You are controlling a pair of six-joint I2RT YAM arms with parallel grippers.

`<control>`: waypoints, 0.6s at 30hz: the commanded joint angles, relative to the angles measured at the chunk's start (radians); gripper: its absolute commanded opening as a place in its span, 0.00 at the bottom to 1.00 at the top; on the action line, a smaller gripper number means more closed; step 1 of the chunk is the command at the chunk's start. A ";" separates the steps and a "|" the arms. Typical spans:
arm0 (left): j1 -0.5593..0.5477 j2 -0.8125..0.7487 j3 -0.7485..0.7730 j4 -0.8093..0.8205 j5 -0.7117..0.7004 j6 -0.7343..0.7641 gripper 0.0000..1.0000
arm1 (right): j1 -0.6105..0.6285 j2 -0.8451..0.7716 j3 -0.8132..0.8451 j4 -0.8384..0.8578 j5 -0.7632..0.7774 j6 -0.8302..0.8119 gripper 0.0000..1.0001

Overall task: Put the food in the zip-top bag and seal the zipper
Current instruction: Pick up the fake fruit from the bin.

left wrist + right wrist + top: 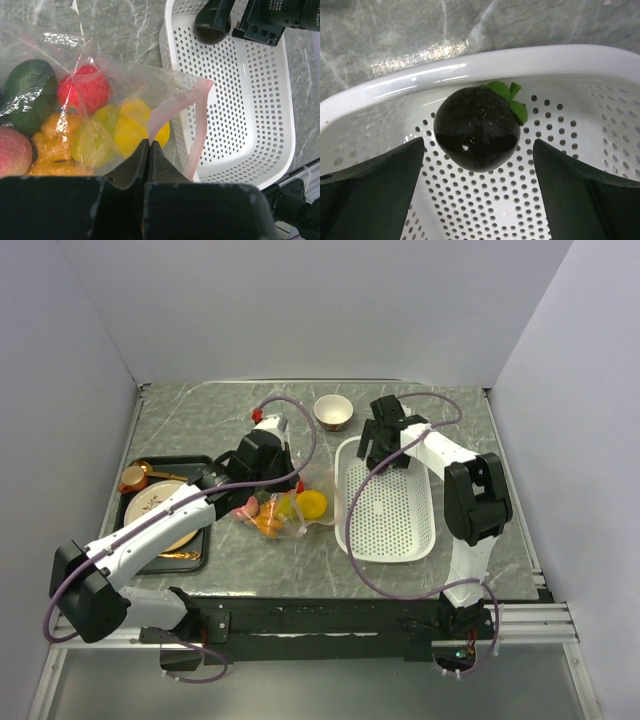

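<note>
- The table (470, 430) is carrying the white basket (345, 530) on its right half, and the zip-top bag (290, 505) is lying just left of it, a corner of its mouth resting against the basket's left rim
- The bag is lying on its side with the mouth facing right; most of the food (82, 90) is already sitting inside, red, yellow, orange, green and pink pieces bunched together
- My left gripper (150, 147) is reaching in from the near left, clenched on the bag's edge and pinching the plastic right at the zipper (175, 105); that pink strip is running away from my fingertips toward the far right, and the mouth is gaping, not sealed
- My right gripper (479, 150) is hanging over the far left corner of the basket, jaws spread wide and grasping nothing
- The dark brown piece (475, 127) is the one bit of food I am seeing outside the bag: it is resting on the basket floor by the far wall, straight ahead of the gap between my right fingers and touching neither, its green leaves pointing far and right
- It is roundish, so I am judging that no axis matters for the grip; my right arm is much the nearer one, and the bag's mouth is lying left and near of the piece, so the carry is going that way
</note>
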 commanded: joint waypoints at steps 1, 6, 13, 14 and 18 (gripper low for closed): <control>0.004 0.007 0.040 0.004 0.021 -0.008 0.01 | -0.007 0.035 0.043 -0.003 0.040 -0.025 0.93; 0.004 0.015 0.049 -0.002 0.018 -0.004 0.01 | -0.007 0.048 0.051 0.000 0.040 -0.030 0.79; 0.005 0.019 0.043 -0.001 0.026 -0.005 0.01 | -0.007 0.020 0.023 0.016 0.019 -0.023 0.40; 0.005 0.018 0.042 0.001 0.026 -0.007 0.01 | -0.007 0.012 0.011 0.019 0.014 -0.023 0.37; 0.004 0.013 0.034 0.005 0.021 -0.010 0.01 | -0.004 -0.061 -0.020 0.006 -0.013 -0.025 0.25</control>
